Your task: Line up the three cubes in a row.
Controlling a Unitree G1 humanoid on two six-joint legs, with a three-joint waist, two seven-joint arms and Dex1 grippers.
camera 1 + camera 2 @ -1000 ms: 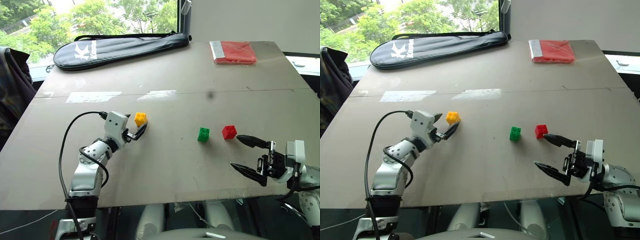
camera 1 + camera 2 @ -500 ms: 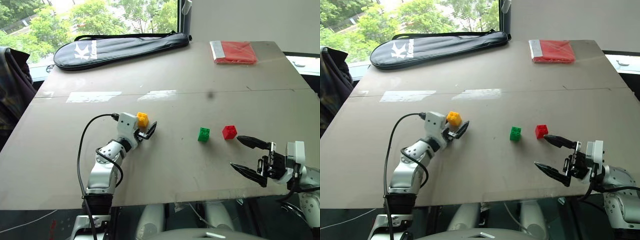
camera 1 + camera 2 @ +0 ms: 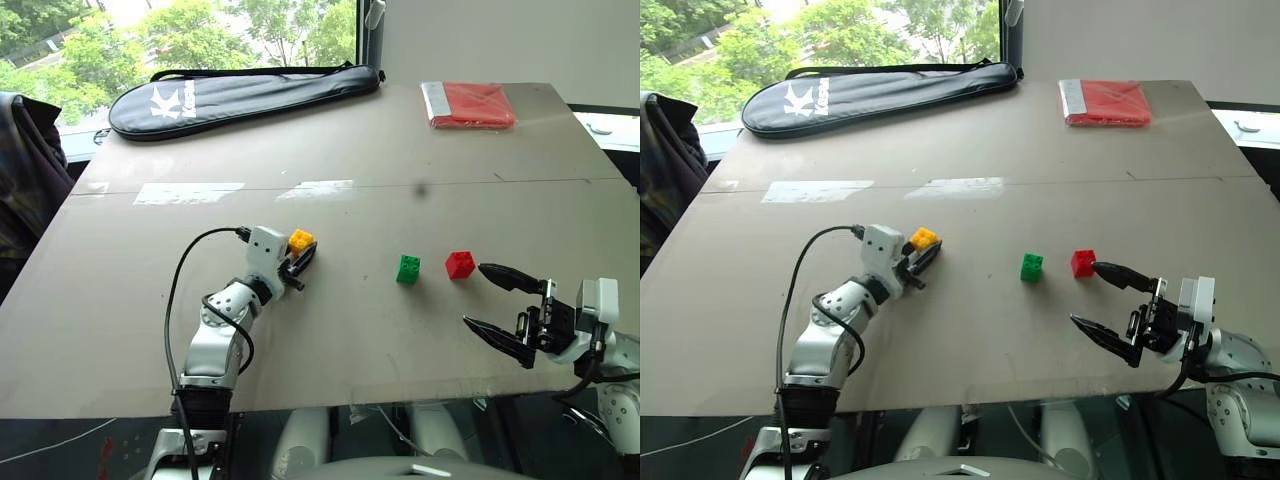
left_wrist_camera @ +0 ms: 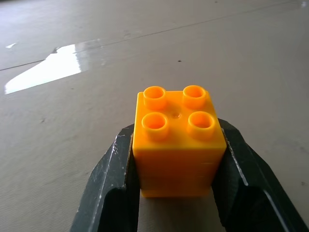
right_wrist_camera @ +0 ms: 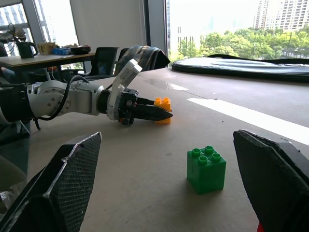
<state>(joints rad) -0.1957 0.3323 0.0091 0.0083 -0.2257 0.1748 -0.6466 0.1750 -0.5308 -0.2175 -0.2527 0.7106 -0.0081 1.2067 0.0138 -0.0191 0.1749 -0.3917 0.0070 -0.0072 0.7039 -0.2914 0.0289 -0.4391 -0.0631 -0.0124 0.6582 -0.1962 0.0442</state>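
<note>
Two fingers of the right gripper (image 3: 498, 303) spread wide, empty, nearest the bench (image 3: 400, 180) edge; red cube (image 3: 459, 264) just beyond, green cube (image 3: 407, 268) beside it. Left gripper (image 3: 300, 264) clamps the yellow cube (image 4: 177, 140), well left of that pair; rightward carry needed.

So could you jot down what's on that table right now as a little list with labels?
yellow cube: clamped between the left hand's fingers
green cube: on the table, free
red cube: just right of the green one
right hand: open, near the red cube, holding nothing
far edge: black racket bag, red packet
</note>
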